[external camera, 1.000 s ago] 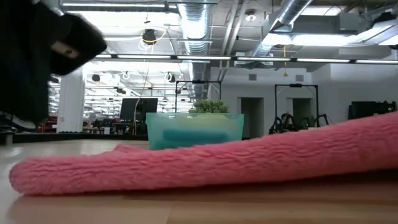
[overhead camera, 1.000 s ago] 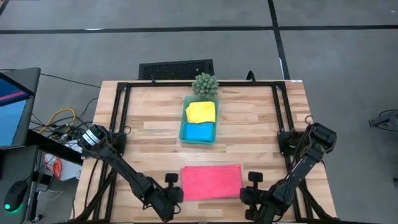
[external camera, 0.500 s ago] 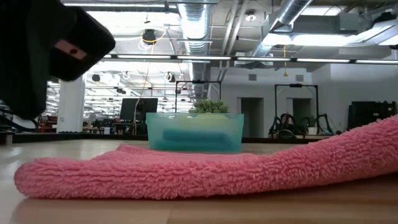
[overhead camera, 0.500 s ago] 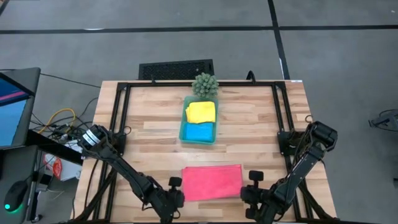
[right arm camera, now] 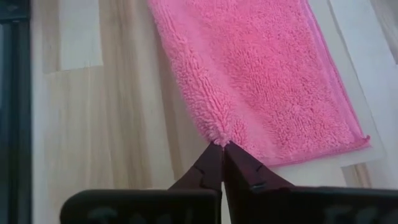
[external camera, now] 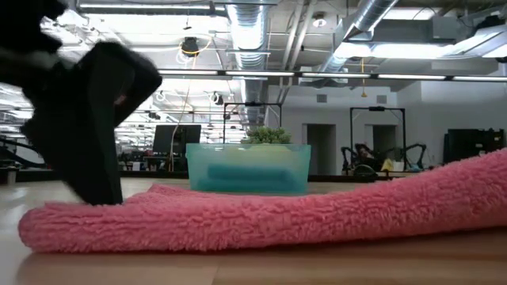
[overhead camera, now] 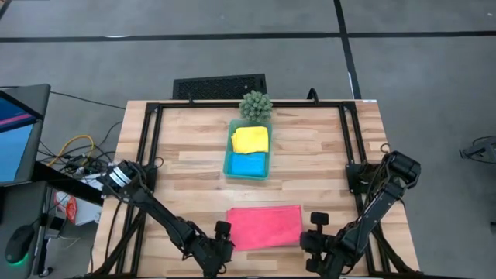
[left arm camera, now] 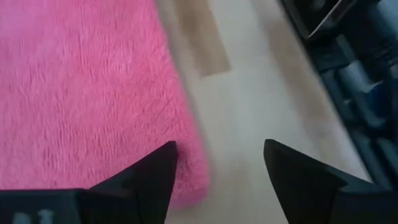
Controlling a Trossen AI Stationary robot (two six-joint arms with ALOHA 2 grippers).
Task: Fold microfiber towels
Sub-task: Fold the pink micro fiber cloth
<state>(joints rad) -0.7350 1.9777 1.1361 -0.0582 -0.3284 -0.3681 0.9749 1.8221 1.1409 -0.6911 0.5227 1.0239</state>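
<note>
No legible text, label, brand, number or sign appears in any of the four views.
</note>
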